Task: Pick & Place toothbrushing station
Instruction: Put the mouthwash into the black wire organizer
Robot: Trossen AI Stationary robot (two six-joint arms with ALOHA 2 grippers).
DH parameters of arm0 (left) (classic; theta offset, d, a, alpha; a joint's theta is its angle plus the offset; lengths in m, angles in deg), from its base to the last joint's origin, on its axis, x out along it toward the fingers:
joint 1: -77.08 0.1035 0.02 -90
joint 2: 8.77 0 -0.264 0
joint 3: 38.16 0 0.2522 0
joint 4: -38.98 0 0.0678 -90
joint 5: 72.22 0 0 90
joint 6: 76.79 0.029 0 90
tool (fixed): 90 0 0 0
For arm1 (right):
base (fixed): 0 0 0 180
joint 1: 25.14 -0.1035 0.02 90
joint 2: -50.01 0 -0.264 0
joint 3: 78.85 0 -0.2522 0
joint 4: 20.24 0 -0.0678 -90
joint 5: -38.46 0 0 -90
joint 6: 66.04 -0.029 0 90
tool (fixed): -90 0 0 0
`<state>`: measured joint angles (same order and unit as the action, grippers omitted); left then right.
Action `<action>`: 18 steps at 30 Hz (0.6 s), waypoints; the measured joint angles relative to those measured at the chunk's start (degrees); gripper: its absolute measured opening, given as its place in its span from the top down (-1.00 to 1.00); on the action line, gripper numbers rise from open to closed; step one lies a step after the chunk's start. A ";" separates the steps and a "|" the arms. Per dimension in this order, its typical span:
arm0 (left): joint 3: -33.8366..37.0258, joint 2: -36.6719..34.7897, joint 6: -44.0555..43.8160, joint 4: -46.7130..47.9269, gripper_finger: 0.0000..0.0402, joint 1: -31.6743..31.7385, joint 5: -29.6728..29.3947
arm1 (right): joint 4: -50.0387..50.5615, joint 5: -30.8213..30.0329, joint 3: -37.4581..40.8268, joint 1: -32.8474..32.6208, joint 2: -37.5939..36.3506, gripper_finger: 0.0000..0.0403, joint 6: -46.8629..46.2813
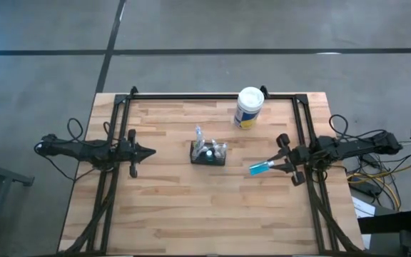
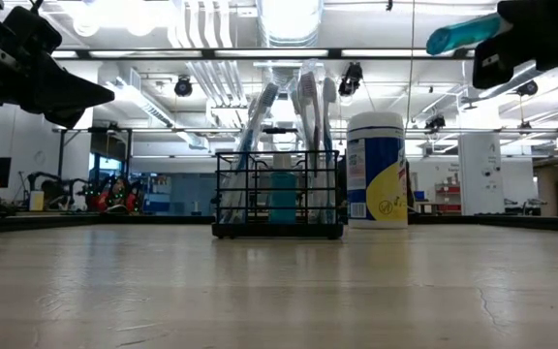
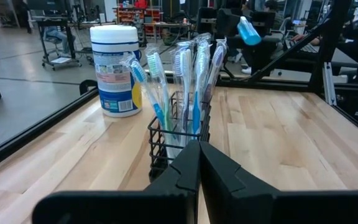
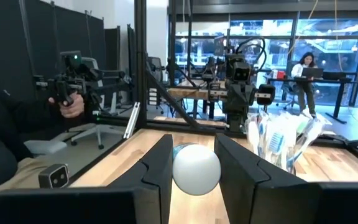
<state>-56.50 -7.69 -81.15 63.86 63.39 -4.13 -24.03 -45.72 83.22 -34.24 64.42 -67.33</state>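
Caddy [image 1: 209, 153] sat mid-table, between both arms, long axis left-right.

High view: right gripper [image 1: 280, 165] nearer, clenched on blue tube [image 1: 260, 168], tube tip pointing toward caddy. Left gripper [image 1: 148, 151] pinched shut, empty, well apart. White canister [image 1: 249, 107] behind caddy.

Low view: caddy [image 2: 277, 197] held upright toothbrushes [image 2: 303, 107]; tube [image 2: 463, 34] raised above table.

Left wrist view: caddy [image 3: 176, 134] straight ahead.

Right wrist view: tube cap [image 4: 195, 169] gripped between fingers.

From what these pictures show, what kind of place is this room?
Probably a robotics lab or workshop, not a bathroom. The wooden table has a black frame, and the left gripper and right gripper work over it. Behind the toothbrushing station, the low view shows ceiling pipes and more equipment; a person sits at a desk in the right wrist view.
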 joint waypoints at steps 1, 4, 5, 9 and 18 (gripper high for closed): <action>0.00 0.00 0.00 0.00 0.93 0.01 0.00 | -0.09 0.00 0.21 0.00 -0.41 0.56 -0.01; 0.00 0.00 0.00 0.00 0.93 0.00 0.00 | -0.04 0.00 1.23 0.00 -1.53 0.56 -0.06; 0.00 0.00 0.00 0.00 0.93 0.00 0.00 | 0.02 0.00 1.71 0.00 -1.89 0.56 -0.12; 0.00 0.02 0.00 0.00 0.93 0.02 0.00 | 0.16 -1.49 2.66 0.02 -3.10 0.56 -0.28; 0.00 0.00 0.17 0.00 0.93 0.02 0.00 | -1.40 -3.48 -0.33 0.02 -1.14 0.56 -0.76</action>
<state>-56.50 -7.69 -80.98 63.86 63.41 -4.13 -25.43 -49.19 82.89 -34.22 63.28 -68.10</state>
